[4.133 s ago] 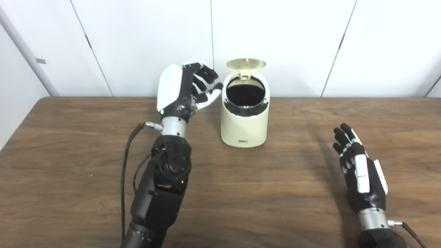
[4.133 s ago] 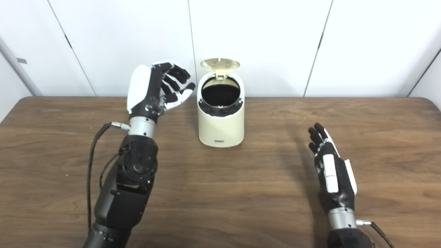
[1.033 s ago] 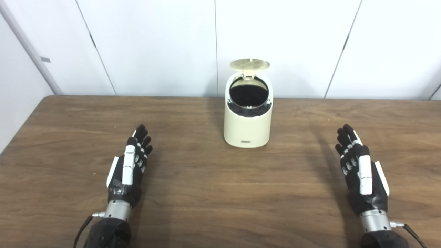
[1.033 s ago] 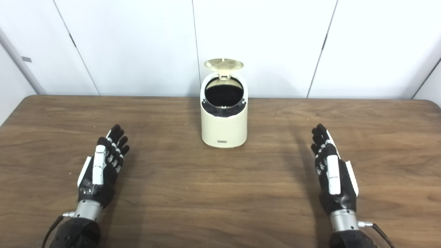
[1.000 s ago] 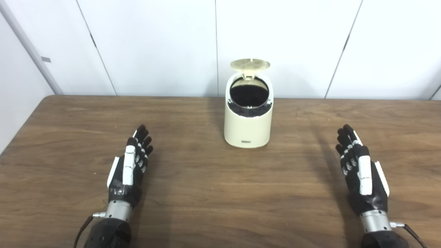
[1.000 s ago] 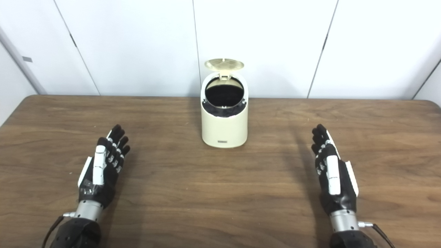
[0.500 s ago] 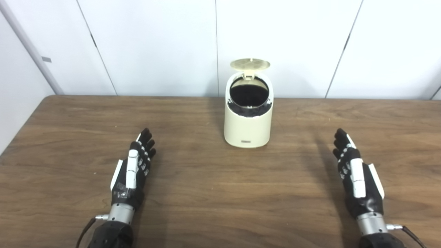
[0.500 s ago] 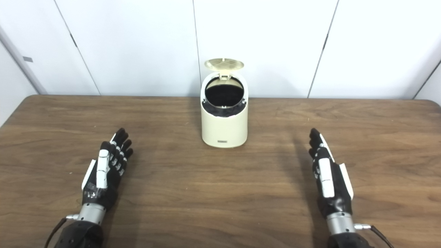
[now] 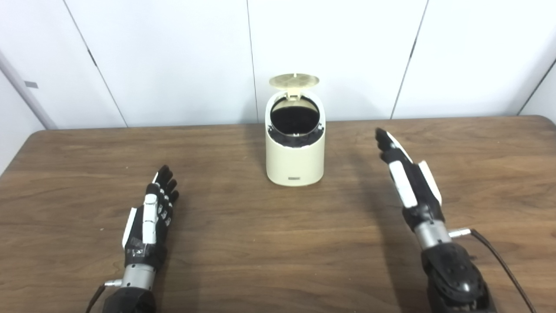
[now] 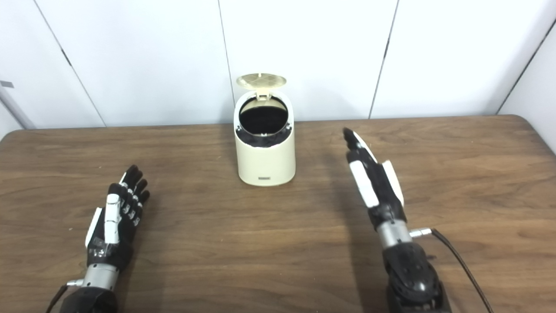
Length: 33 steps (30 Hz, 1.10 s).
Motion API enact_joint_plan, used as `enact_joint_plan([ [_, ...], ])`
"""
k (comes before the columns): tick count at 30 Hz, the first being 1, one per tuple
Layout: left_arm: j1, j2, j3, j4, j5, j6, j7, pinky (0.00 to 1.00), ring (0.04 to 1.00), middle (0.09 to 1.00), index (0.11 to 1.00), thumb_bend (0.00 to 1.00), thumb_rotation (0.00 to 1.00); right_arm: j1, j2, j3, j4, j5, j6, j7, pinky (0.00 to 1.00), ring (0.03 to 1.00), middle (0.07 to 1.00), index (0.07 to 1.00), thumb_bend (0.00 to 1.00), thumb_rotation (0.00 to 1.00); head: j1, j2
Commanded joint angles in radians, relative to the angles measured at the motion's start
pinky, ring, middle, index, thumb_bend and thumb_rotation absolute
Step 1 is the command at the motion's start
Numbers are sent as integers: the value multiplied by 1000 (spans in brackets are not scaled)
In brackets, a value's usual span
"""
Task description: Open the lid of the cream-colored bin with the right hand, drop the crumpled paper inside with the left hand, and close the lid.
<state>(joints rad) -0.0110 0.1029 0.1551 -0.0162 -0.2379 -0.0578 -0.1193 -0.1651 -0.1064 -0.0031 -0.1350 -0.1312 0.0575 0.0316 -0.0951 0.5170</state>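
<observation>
The cream-colored bin [image 9: 295, 156] stands upright near the table's far edge, its round lid [image 9: 294, 80] tipped up and back, showing a dark inside. No crumpled paper shows anywhere; the bin's contents are too dark to tell. My left hand [image 9: 150, 217] lies low over the table at the front left, open, fingers straight, holding nothing. My right hand [image 9: 406, 174] is raised to the right of the bin, edge-on, fingers stretched toward the far edge, open, apart from the bin.
The brown wooden table [image 9: 269, 243] carries only the bin. White wall panels [image 9: 330, 52] rise right behind the table's far edge. A cable [image 9: 495, 256] trails from my right wrist.
My right hand has risen and moved forward and left, closer to the bin. The left hand stays flat. The camera has turned a little to the right. The lid stays up.
</observation>
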Motion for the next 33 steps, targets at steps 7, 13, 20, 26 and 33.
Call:
enact_joint_plan([
  [7,8,-5,-1,50,-10,-37,-6,1000,1000,1000,1000,549,950,-113,-2,28,-51,-82,22,-13,875,925,923,886,573,1000,-12,-10],
  [13,14,-5,-1,47,-8,-25,-2,1000,1000,1000,1000,543,955,-179,-27,48,-56,-157,43,-2,857,911,908,878,557,1000,-15,-17],
  [20,16,-6,-2,55,-11,-36,-8,1000,1000,1000,1000,521,991,-256,-49,55,-55,-164,69,21,876,915,908,880,571,1000,-14,-22],
  [26,19,-11,-4,54,-2,-36,0,1000,1000,1000,1000,543,996,-309,-68,60,-46,-172,75,40,861,918,917,888,587,1000,-13,-26],
  [33,18,-11,-5,61,3,-38,1,1000,1000,1000,1000,544,981,-366,-91,75,-40,-208,94,50,829,900,903,882,587,1000,-12,-30],
])
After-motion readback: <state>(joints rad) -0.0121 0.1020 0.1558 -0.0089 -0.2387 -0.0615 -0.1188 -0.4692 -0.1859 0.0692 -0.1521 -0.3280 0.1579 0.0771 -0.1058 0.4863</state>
